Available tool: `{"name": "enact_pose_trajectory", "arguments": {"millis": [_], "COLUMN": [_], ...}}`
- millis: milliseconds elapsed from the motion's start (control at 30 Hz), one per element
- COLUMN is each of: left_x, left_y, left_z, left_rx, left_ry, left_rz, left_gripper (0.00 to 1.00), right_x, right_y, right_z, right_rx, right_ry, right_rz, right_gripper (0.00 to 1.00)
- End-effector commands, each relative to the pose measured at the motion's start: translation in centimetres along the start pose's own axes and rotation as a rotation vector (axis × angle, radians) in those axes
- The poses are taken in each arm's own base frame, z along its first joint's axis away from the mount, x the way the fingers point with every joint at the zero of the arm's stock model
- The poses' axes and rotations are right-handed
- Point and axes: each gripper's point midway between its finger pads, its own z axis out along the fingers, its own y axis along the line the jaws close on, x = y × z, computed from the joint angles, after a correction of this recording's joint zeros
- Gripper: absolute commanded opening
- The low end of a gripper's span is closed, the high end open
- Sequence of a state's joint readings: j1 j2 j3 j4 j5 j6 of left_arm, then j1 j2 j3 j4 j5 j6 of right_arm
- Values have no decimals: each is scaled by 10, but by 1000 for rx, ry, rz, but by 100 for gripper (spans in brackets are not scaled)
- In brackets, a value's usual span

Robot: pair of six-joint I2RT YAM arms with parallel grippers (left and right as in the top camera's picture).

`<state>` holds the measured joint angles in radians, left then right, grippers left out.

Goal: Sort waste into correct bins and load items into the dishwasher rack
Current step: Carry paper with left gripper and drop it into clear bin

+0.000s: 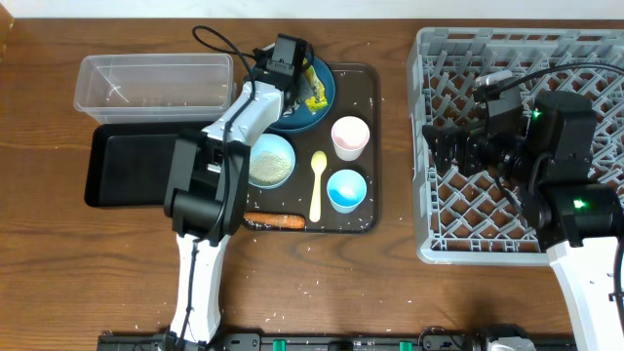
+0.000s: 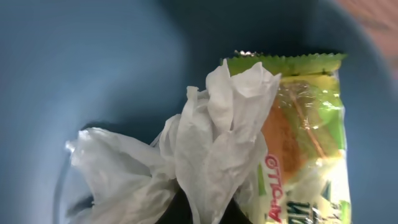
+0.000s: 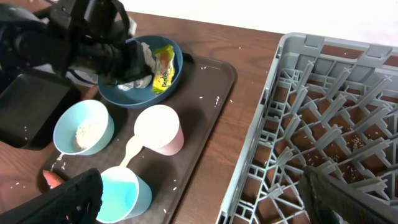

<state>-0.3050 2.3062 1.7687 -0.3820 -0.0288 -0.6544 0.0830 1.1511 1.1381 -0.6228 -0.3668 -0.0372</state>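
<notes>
My left gripper [image 1: 291, 70] is down in the round dark blue plate [image 1: 322, 109] at the back of the brown tray. Its dark fingers [image 2: 208, 211] are pinched on crumpled white paper [image 2: 205, 143]. The yellow printed wrapper [image 2: 305, 143] lies against the paper on the plate [image 2: 93, 62]. The bowl [image 1: 271, 161] holds rice grains. Nearby are the pink cup [image 1: 350, 136], light blue cup [image 1: 346, 189], pale yellow spoon [image 1: 318, 185] and orange stick [image 1: 275, 220]. My right gripper [image 3: 205, 199] is open and empty, over the left edge of the grey rack [image 1: 517, 146].
The clear box [image 1: 156, 83] stands at the back left, and the black tray [image 1: 127, 166] lies in front of it. The brown serving tray [image 1: 370, 107] holds the dishes. Loose rice grains are scattered on the tray and the table in front of it.
</notes>
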Motion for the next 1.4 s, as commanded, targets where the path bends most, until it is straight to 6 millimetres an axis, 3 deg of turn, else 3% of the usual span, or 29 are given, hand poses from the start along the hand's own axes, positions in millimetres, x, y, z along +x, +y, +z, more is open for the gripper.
{"name": "enact_pose_trajectory", "arguments": {"millis": [0,133,233,300,400,500,700,800,867,933,1033,1167,1267,1367], "left_x": [-40,-69,-93,-104,-114,-116,-123,-126,-127,-125,-125,-132,-137,-133], "left_y": [-36,-35,-4,22,66,111,151,161,165,169,170,166,158,129], "left_z": [-77,-139,-177,-190,-193,-181,-156,-141,-131,-123,-116,-121,-134,-148], "left_rx": [123,135,48,-29,-136,-222,-302,-325,-336,-346,-350,-342,-319,-192], "left_ry": [-94,-185,-261,-291,-283,-238,-191,-168,-152,-133,-125,-149,-176,-171], "left_rz": [8,42,8,-14,-49,-92,16,132,191,234,278,288,289,350], "left_gripper": [6,6,6,6,6,6,6,7,16,38,63,74,76,77], "right_x": [-8,-11,-11,-10,-10,-10,-11,-11,-11,-11,-11,-11,-11,-12], "right_y": [4,9,14,15,16,16,16,19,20,20,20,20,20,21], "right_z": [-3,-3,-3,-3,-3,-3,-3,-3,-3,-3,-3,-3,-4,-4], "right_rx": [-10,-34,-64,-73,-78,-77,-79,-94,-101,-100,-100,-101,-101,-104], "right_ry": [-20,-29,-29,-29,-29,-29,-30,-30,-30,-30,-31,-31,-31,-35], "right_rz": [-13,-17,-18,-18,-17,-18,-18,-18,-18,-18,-19,-18,-19,-20], "right_gripper": [99,99,99,99,99,99,99,99,99,99,99,99,99,99]}}
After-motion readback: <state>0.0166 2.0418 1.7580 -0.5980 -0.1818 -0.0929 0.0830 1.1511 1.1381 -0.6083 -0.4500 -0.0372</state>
